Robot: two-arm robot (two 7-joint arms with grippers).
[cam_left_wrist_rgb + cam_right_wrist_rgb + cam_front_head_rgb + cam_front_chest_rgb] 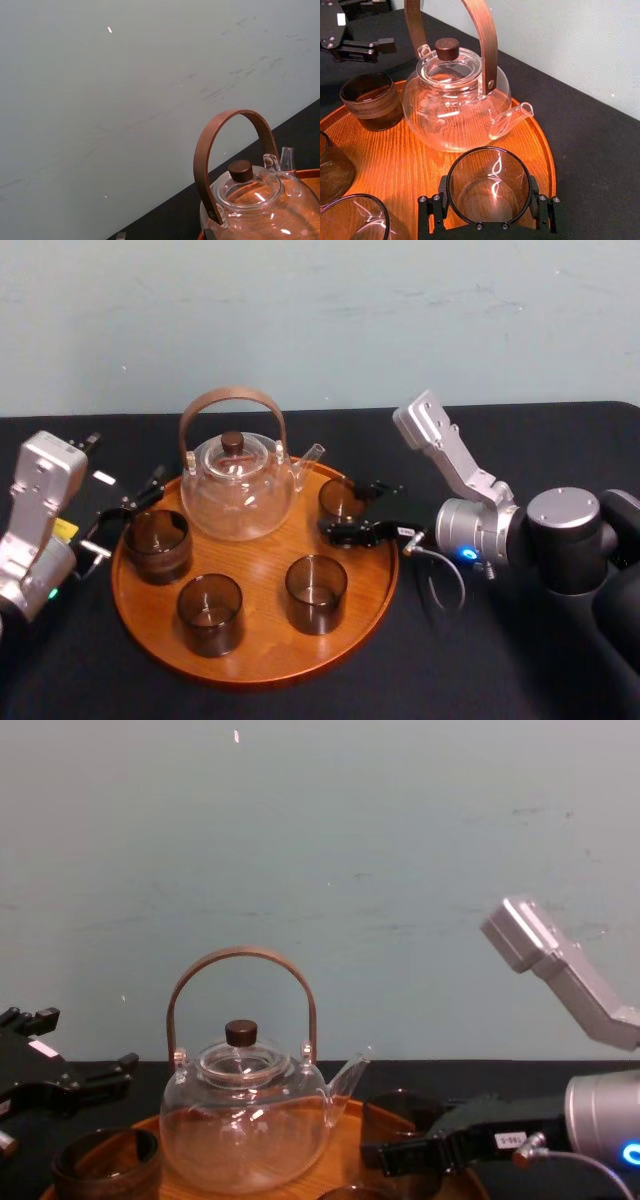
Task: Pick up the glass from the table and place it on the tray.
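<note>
A small clear smoky glass (342, 498) stands on the round wooden tray (260, 670), near its back right rim and beside the teapot's spout. My right gripper (345, 510) reaches in from the right, and its black fingers hug both sides of the glass. In the right wrist view the glass (489, 185) sits on the tray (395, 160) with the pads (434, 209) pressed against its wall. In the chest view the glass (400, 1110) stands just behind the right gripper (420, 1155). My left gripper (128, 515) hangs open at the tray's left edge, holding nothing.
A glass teapot (240, 485) with a brown hoop handle fills the back of the tray. Three more glasses stand on the tray: a banded one (158, 545) at left and two in front (210, 612) (316, 592). Black table (500, 660) surrounds the tray.
</note>
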